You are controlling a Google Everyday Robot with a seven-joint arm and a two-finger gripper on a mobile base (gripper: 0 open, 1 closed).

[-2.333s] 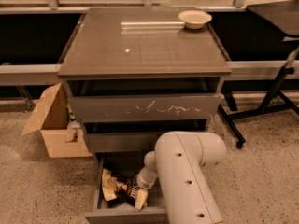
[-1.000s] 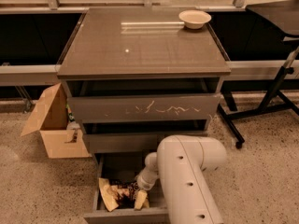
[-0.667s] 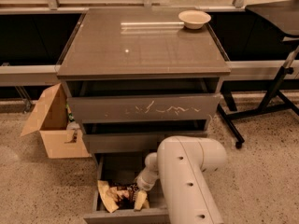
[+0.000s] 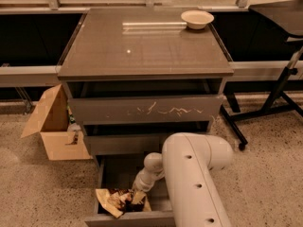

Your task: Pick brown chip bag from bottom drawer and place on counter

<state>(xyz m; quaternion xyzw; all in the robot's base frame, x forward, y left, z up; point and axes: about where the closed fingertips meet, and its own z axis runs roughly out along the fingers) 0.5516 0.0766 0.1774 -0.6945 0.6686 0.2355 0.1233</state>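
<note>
One cardboard box (image 4: 51, 126) sits on the floor at left, beside the three-drawer cabinet (image 4: 142, 110). In the open bottom drawer (image 4: 116, 171) lies one brown chip bag (image 4: 115, 202), crumpled near the front. The end effector (image 4: 138, 196) is down on the bag's right part, and whether it is apart or clamped cannot be told. The single white arm (image 4: 194, 183) bends down into the drawer from the right. One bowl (image 4: 197, 18) rests on the bench (image 4: 142, 48) at its far right corner.

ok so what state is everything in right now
brown chip bag, crumpled, lying in the bottom drawer
bottom drawer, pulled open
counter, no bag on it yet
bowl, upright on the counter
cardboard box, flaps open, on the floor
claw, down in the bottom drawer at the bag
</note>
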